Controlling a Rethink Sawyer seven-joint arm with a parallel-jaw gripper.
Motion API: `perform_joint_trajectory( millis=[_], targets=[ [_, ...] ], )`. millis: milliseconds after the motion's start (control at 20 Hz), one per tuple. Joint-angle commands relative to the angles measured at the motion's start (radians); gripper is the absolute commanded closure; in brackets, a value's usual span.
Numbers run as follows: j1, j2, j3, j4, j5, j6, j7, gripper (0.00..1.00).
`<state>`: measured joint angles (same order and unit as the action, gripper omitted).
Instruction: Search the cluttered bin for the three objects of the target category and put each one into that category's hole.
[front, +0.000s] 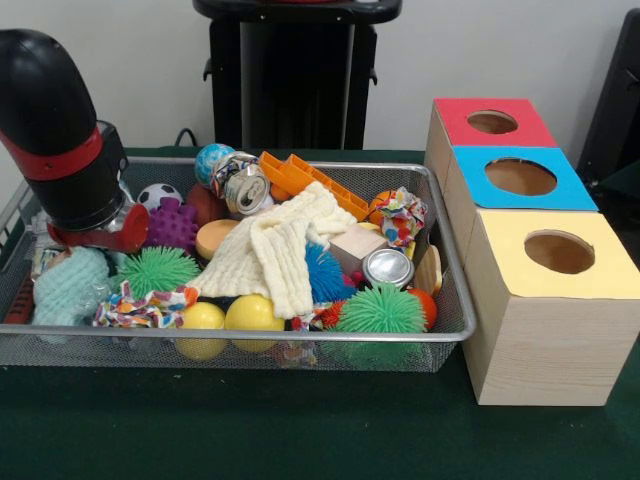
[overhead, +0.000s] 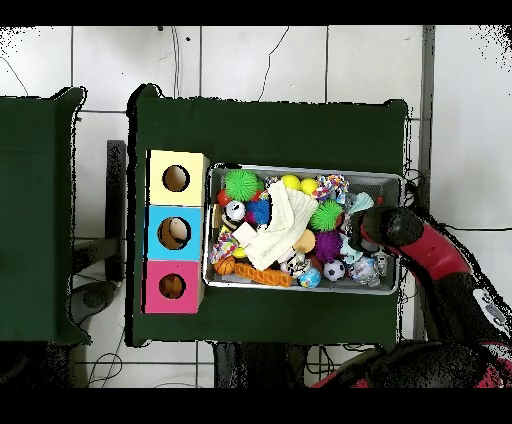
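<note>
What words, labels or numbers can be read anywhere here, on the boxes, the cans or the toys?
None can be read.
The two metal cans show only bare silver ends; any print on them is hidden.
The red box, blue box and yellow box have plain tops.
The patterned fabric carries coloured dots, no letters.
</note>
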<state>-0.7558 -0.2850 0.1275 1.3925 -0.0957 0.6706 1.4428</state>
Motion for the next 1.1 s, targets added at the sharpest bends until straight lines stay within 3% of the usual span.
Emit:
perform_joint_trajectory(
  millis=[50,200,400,450,850,1100],
  targets=[
    [-0.001,0.093,-0.055,0.081,-0.050,-0.281,0.231,0.00],
    [0.014,0.038,-0.077,0.136,-0.054,-0.306,0.249,0.00],
    [0.022,0.017,-0.083,0.167,-0.063,-0.383,0.234,0.00],
    [0.023,0.015,-0.086,0.174,-0.050,-0.397,0.219,1.00],
    [0.048,-0.003,-0.115,0.205,-0.010,-0.412,0.234,1.00],
    [0.040,-0.056,-0.111,0.277,0.000,-0.453,0.241,1.00]
  ],
)
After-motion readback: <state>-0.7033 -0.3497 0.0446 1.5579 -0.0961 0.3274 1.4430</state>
